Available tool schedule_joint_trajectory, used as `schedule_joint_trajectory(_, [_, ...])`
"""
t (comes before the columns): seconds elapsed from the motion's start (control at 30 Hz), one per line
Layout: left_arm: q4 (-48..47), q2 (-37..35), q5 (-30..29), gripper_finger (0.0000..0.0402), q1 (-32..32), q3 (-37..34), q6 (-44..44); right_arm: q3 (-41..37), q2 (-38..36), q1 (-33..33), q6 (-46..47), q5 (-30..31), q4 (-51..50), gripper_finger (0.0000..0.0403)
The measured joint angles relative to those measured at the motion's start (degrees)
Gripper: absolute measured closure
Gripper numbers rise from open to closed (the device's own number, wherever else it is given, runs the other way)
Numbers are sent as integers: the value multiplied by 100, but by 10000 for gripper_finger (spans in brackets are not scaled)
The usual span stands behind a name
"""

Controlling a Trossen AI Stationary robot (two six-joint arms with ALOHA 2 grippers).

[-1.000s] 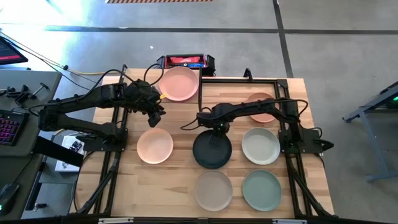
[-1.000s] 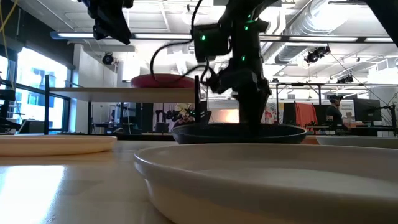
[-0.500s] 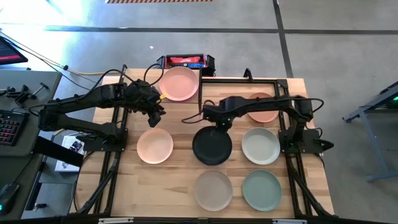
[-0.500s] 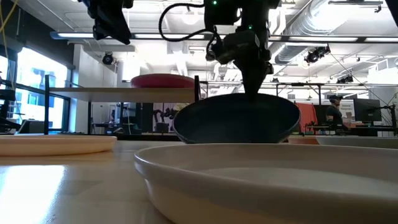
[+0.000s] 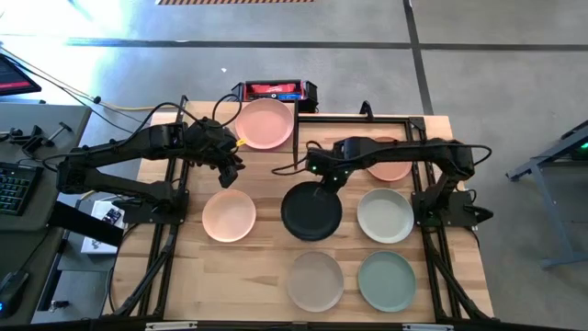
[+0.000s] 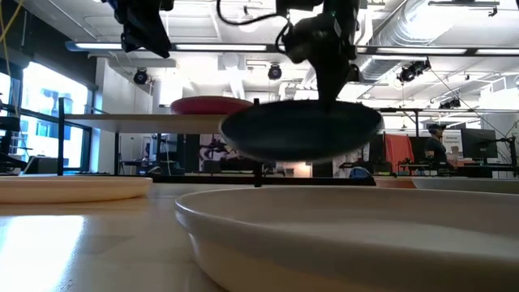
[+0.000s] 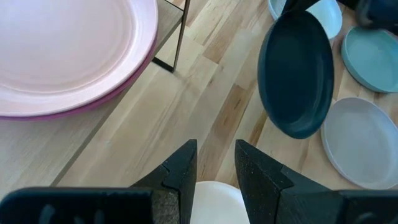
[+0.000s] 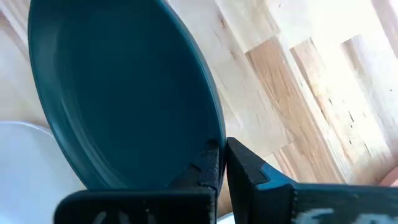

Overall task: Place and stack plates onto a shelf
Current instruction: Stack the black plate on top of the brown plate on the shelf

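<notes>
one charcoal plate [image 5: 310, 211] hangs clear of the table [image 5: 266, 184], pinched by its far rim in the right gripper [image 5: 324, 188]; the fingers [image 8: 245, 165] are clamped on that rim, and in the low view the plate floats level above the wood. it hides part of the arm and the shelf post behind it there. the pink plate [image 5: 265, 123] sits on the shelf [image 5: 241, 118], seen edge-on in the low view as a thin red sliver. the left gripper [image 5: 231, 162] hovers above the table between the shelf and the peach plate [image 5: 229, 215], fingers slightly apart and holding nothing. the salmon plate [image 5: 388, 158] is half covered by the right arm. off-white [image 5: 386, 215], beige [image 5: 315, 281] and green [image 5: 387, 280] plates lie flat on the table; a plate rim fills the low view's foreground, its colour hard to make out
</notes>
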Motion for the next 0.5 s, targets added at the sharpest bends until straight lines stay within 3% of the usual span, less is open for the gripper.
schedule_joint_trajectory(0.5, [564, 217, 37, 303, 193, 0, -1249, 727, -419, -456, 368, 245, 256, 403])
